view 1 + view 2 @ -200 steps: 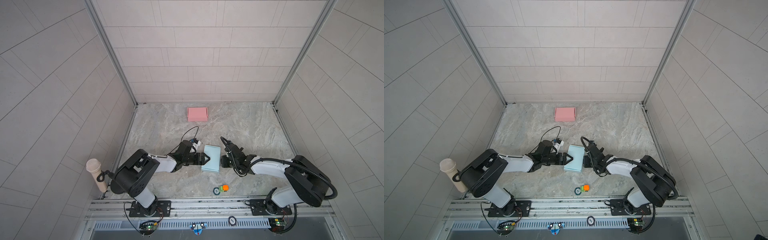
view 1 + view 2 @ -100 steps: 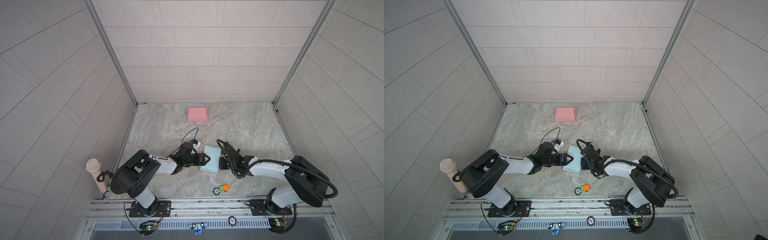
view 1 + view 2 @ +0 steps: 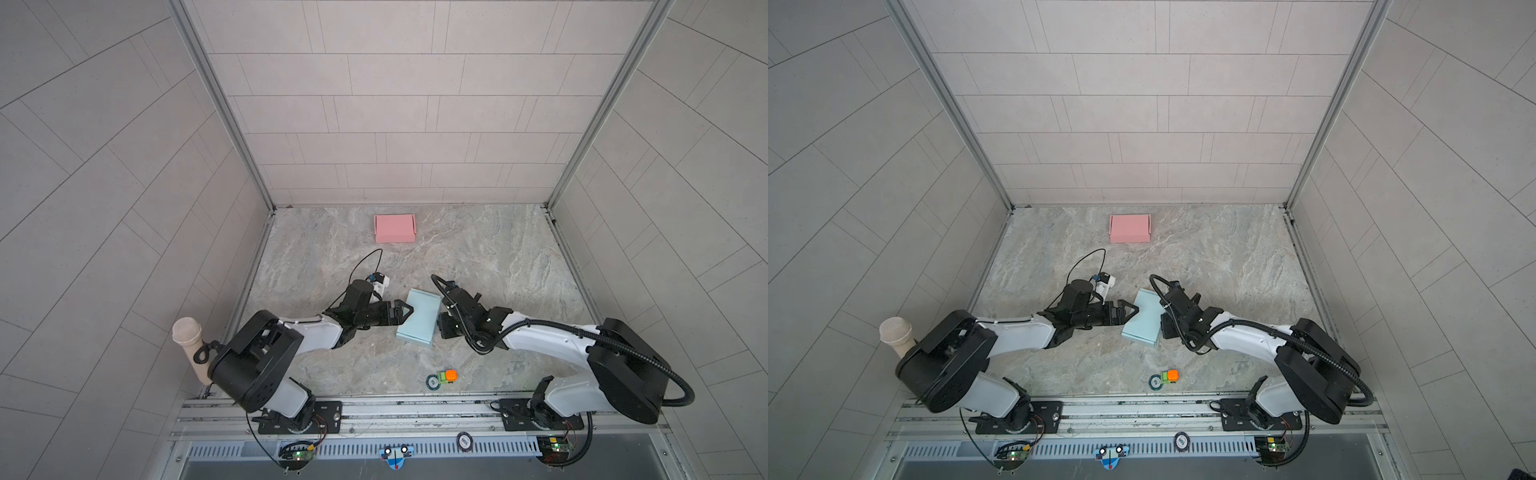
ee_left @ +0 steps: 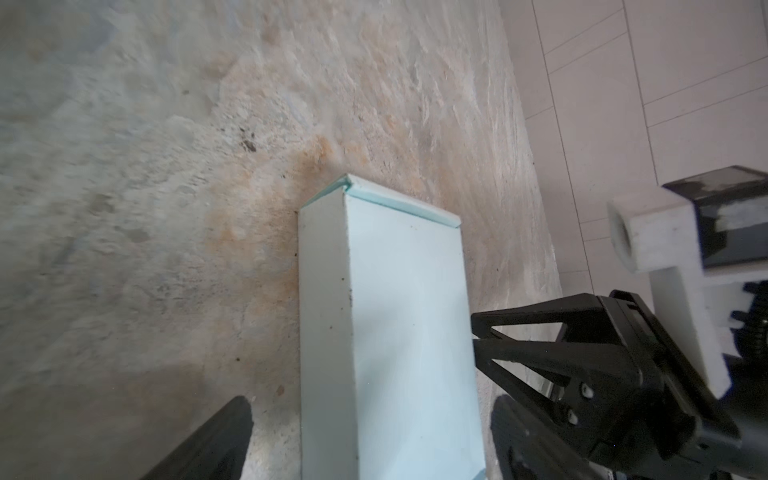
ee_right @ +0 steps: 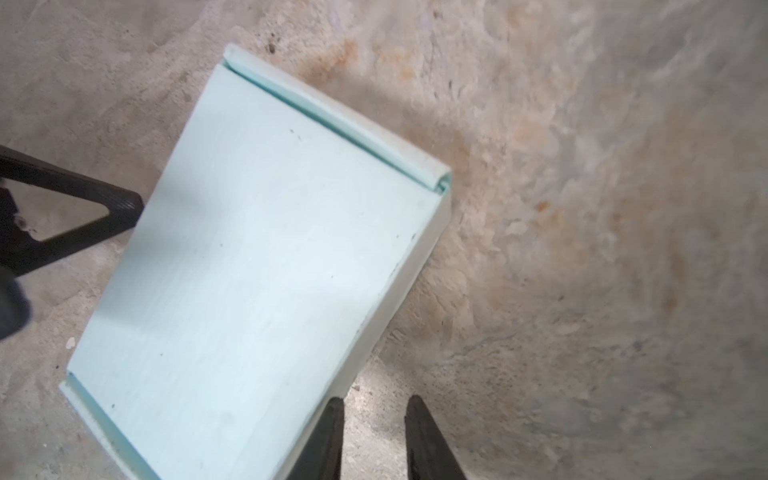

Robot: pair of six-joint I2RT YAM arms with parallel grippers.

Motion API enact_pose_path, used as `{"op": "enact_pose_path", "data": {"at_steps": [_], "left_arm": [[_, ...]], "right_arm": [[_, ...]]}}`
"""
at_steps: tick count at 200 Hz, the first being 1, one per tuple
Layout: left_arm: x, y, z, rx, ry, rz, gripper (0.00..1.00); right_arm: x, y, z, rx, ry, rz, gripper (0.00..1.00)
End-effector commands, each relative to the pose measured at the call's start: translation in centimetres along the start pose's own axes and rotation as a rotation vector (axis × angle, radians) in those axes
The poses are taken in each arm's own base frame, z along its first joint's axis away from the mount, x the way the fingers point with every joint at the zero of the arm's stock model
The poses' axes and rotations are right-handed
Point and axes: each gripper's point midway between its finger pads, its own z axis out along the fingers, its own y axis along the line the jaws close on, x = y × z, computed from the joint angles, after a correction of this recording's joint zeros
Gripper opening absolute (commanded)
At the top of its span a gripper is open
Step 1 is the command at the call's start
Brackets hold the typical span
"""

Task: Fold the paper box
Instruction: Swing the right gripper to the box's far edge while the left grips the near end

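One light-blue paper box (image 3: 419, 316) lies flat on the table (image 3: 498, 257), nearer the front edge than the back and about midway between the side edges, turned slightly askew. Its lid is down and the end flaps look tucked, with a thin seam showing at the far end in both wrist views. The folding looks all but done, so the step seems to be a clean release. Each hand should draw straight back from the box's long sides without catching a wall or lifting the lid. The left hand (image 3: 405, 312) stands wide at the box's left side, one triangular finger (image 5: 104, 216) touching or just beside the edge, gripping nothing. The right hand (image 5: 376, 405) is only narrowly parted and empty, one finger right against the right side wall. A closed pink box (image 3: 394, 228) sits well apart near the back edge.
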Motion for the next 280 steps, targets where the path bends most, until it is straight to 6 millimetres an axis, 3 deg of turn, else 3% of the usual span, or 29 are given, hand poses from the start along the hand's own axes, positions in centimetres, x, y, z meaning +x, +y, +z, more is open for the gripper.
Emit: {"op": "enact_pose_path", "data": {"at_steps": [1,17,45,97,138,160,234,280], "left_arm": [[1.3,1.0,-1.8,-0.073,0.013,0.041,1.0],[2.2,1.1,-2.9,-0.097,0.003,0.041,1.0],[4.6,-0.6,-4.0,-0.112,0.009,0.069,0.99],[6.8,-4.1,-4.2,-0.052,-0.015,0.088,0.93],[8.1,-5.3,-2.2,-0.018,-0.01,0.065,0.92],[8.8,-5.7,-0.8,-0.002,0.019,0.06,0.9],[8.5,-5.5,0.6,-0.044,0.034,0.093,0.86],[8.0,-5.8,1.8,-0.036,0.033,0.083,0.83]], "right_arm": [[-1.4,-0.9,-1.7,0.025,0.006,-0.076,0.48],[-2.9,-0.4,-2.3,-0.005,0.013,-0.106,0.62],[-6.2,1.5,-2.6,-0.042,0.0,-0.153,0.7],[-9.8,2.8,0.7,-0.066,0.046,-0.154,0.73],[-9.2,2.8,4.3,-0.067,0.127,-0.154,0.74],[-8.7,2.8,5.2,-0.076,0.148,-0.148,0.73],[-6.9,2.5,5.1,-0.111,0.15,-0.102,0.71],[-6.5,1.6,3.8,-0.111,0.131,-0.084,0.68]]}}
